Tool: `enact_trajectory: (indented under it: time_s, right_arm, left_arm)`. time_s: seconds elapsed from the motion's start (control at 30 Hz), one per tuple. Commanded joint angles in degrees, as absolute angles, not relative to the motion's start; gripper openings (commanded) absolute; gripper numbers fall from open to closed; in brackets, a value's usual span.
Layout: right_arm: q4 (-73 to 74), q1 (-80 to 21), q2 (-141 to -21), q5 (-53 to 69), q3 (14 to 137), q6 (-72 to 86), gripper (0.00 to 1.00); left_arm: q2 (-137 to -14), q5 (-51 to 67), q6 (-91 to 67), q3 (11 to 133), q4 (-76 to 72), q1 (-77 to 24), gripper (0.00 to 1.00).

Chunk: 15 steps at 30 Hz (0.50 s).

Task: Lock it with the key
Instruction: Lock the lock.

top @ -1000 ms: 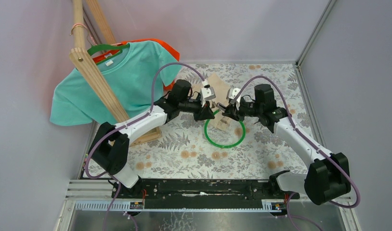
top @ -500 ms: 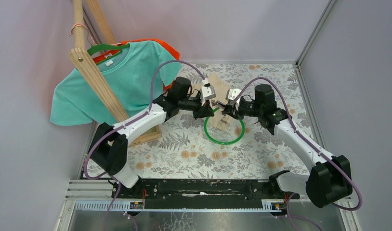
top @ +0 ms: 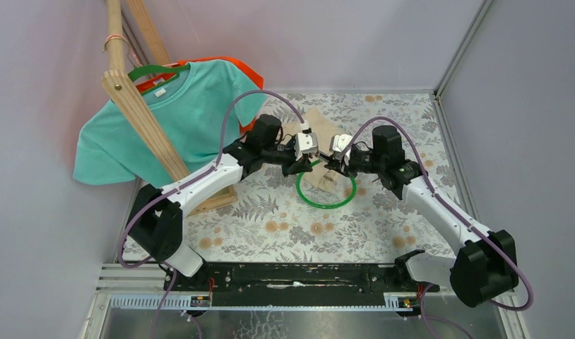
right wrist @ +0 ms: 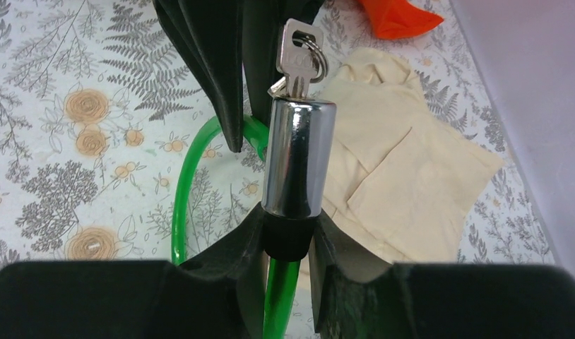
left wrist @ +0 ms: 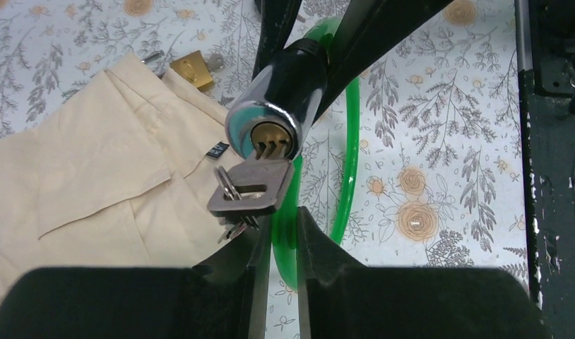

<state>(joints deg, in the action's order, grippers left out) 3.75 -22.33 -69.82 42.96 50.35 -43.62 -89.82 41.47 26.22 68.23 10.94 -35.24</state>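
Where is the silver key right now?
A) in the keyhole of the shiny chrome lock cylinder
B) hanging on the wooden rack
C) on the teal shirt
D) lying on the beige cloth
A: the silver key sits pushed into the end of the shiny chrome lock cylinder.

The cable (right wrist: 177, 212) is green, its lock barrel (right wrist: 297, 159) chrome, the cloth (right wrist: 405, 169) beige, the tablecloth (right wrist: 80, 155) floral.

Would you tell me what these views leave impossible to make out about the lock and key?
- How far the key sits in the lock: the blade is hidden inside, both wrist views.
- Whether the left claw grips the cable: left wrist view, its own fingers cover the contact.
- The key in the top view: too small.
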Motion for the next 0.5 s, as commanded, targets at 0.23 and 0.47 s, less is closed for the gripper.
enact_trajectory:
  time_s: [0.23,0.47]
  right_arm:
    - [4.7,-24.15,-65.65,47.52,43.87,-44.39,0.01]
    - [4.42,-24.12,-65.87,48.13,43.41,-43.95,0.01]
  left_arm:
    - [-86.99,40.98,28.89,66.44,7.59,-37.53,0.14]
    - [-85.51,41.39,27.74,65.49,8.44,-37.26,0.27]
